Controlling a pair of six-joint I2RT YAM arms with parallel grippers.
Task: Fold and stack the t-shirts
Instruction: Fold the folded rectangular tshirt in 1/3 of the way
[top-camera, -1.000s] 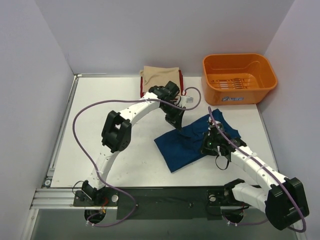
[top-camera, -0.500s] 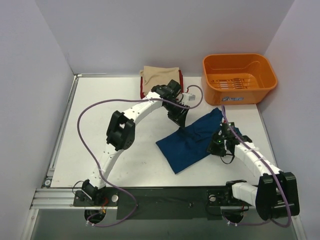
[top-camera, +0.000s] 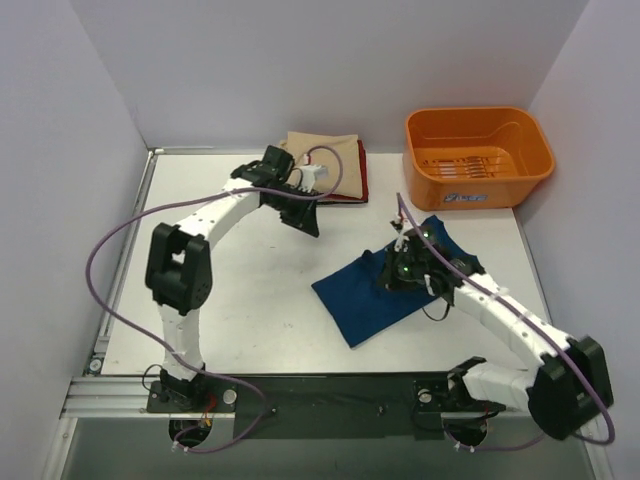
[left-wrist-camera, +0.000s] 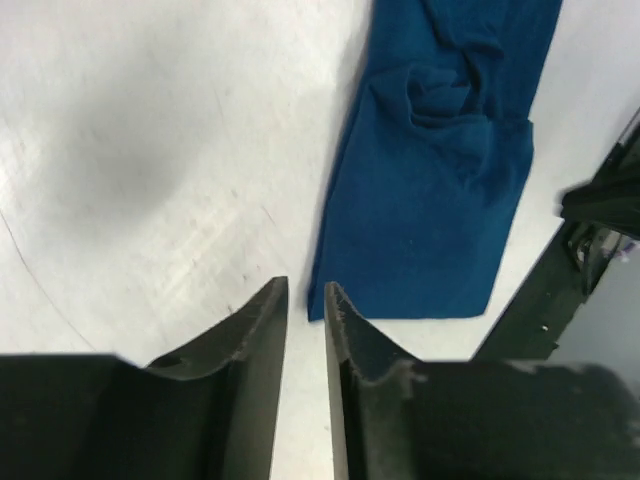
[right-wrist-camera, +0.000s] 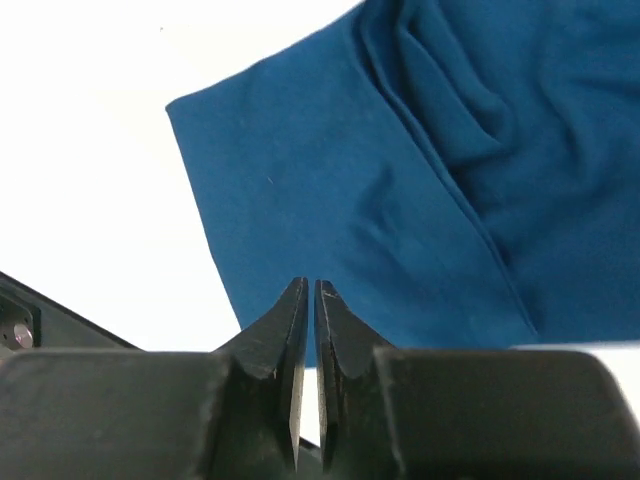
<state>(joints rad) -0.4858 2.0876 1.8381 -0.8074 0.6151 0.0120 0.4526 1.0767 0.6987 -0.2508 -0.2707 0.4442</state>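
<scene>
So both arms just let go of the blue t-shirt (top-camera: 375, 290), which lies half-folded on the surface (top-camera: 230, 290) in front of the orange tub (top-camera: 510, 192). The left end effector (left-wrist-camera: 305, 300), slightly spread and empty, has swung back to the tub's left. The right end effector (right-wrist-camera: 308, 295), pressed together and empty, hangs in front of it. Probably 1 more fold, then stacking.

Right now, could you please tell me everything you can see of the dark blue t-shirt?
The dark blue t-shirt is soft cloth, folded into a rough oblong, flat on the table, right of centre. One end is smooth, the other creased and bunched. The shut right hand hangs over it, gripping nothing.
</scene>
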